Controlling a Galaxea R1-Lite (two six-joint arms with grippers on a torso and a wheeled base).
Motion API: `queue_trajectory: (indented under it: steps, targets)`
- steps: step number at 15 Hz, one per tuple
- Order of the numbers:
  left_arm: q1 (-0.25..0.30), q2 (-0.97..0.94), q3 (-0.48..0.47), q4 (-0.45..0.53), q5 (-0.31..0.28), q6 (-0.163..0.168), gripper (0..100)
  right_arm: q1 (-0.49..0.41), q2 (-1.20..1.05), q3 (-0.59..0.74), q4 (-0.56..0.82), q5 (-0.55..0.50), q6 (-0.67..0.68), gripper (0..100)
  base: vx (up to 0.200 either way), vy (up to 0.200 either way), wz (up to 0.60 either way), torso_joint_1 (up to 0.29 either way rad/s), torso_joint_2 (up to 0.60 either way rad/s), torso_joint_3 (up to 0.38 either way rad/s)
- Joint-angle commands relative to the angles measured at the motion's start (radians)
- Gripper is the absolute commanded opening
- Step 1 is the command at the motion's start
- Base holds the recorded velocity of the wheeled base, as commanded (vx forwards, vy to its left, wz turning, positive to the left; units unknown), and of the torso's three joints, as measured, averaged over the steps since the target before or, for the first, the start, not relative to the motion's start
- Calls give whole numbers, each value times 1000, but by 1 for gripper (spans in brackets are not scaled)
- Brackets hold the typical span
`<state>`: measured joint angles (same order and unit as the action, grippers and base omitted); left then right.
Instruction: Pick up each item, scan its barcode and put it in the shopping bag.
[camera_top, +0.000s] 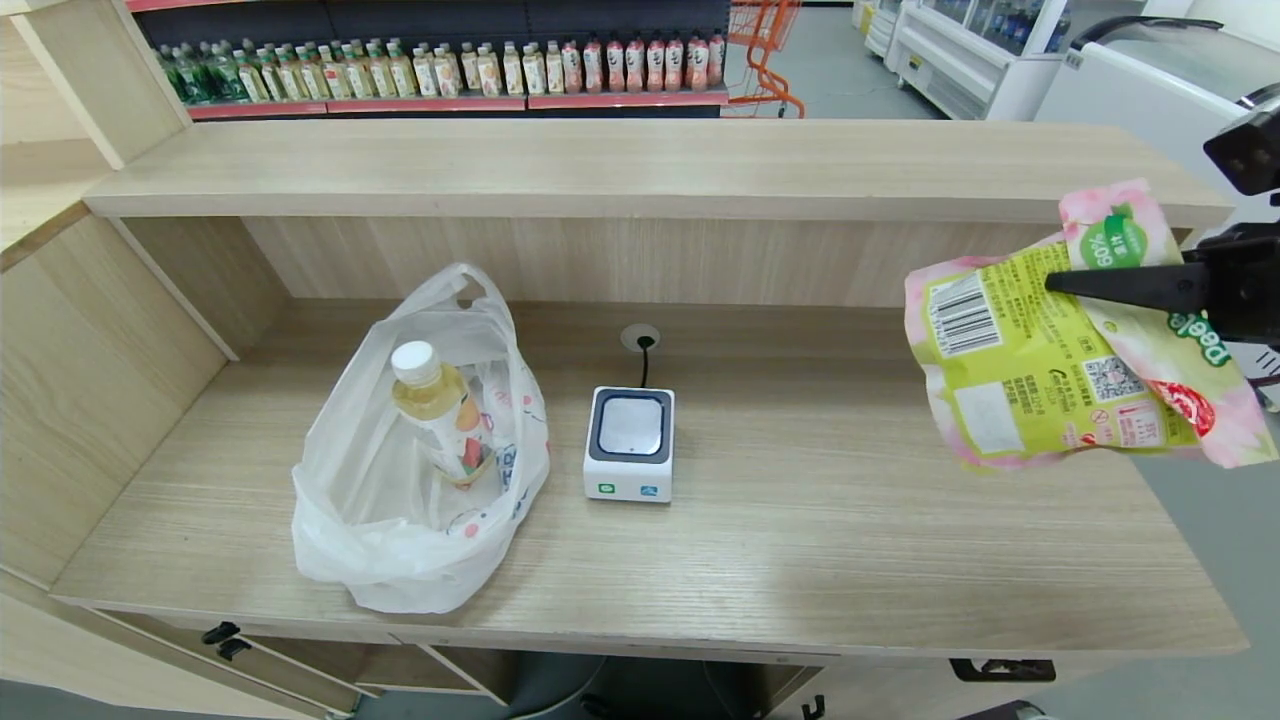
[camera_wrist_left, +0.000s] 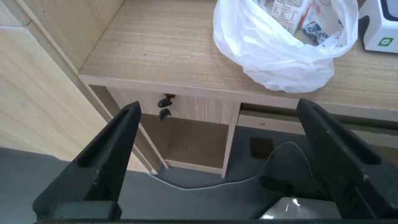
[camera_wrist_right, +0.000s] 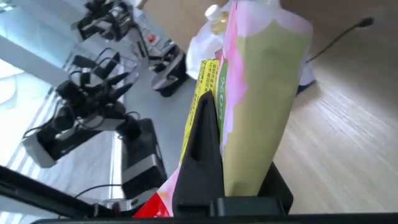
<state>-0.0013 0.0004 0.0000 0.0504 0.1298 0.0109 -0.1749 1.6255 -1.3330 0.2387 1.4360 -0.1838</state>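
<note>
Snack pouch (camera_top: 1050, 370) clamped in right gripper (camera_top: 1075, 285), barcode showing, scan apparently pending; bottle (camera_top: 430, 395) already in shopping bag (camera_top: 340, 520); left gripper (camera_wrist_left: 217, 118) spread wide, empty

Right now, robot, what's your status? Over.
Right gripper shut on pouch, above counter's right end. Left gripper open, empty, before counter's front. Bottle in bag; nothing blocking scanner.

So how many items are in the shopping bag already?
1: a white-capped drink bottle standing in the shopping bag, left of the barcode scanner. The bag's folds could hide more. The snack pouch is held in the right gripper, not bagged.
</note>
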Motion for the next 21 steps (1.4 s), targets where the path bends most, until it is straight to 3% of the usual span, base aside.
queue_trajectory:
  steps: [1, 8, 10, 12, 17, 21]
  targets:
    - [0, 0, 0, 0, 1, 0, 100, 49, -38, 24, 2, 27, 14, 0, 0, 0, 0, 0, 0, 0]
    - [0, 0, 0, 0, 1, 0, 100, 152, -101, 112, -2, 35, -65, 0, 0, 0, 0, 0, 0, 0]
    - [0, 0, 0, 0, 1, 0, 100, 196, -124, 170, -1, 35, -224, 0, 0, 0, 0, 0, 0, 0]
    - [0, 0, 0, 0, 1, 0, 100, 236, -139, 186, 1, 34, -299, 0, 0, 0, 0, 0, 0, 0]
    - [0, 0, 0, 0, 1, 0, 100, 313, -225, 229, 1, 31, -307, 0, 0, 0, 0, 0, 0, 0]
    - [1, 0, 0, 0, 1, 0, 100, 316, -245, 324, 1, 27, -378, 0, 0, 0, 0, 0, 0, 0]
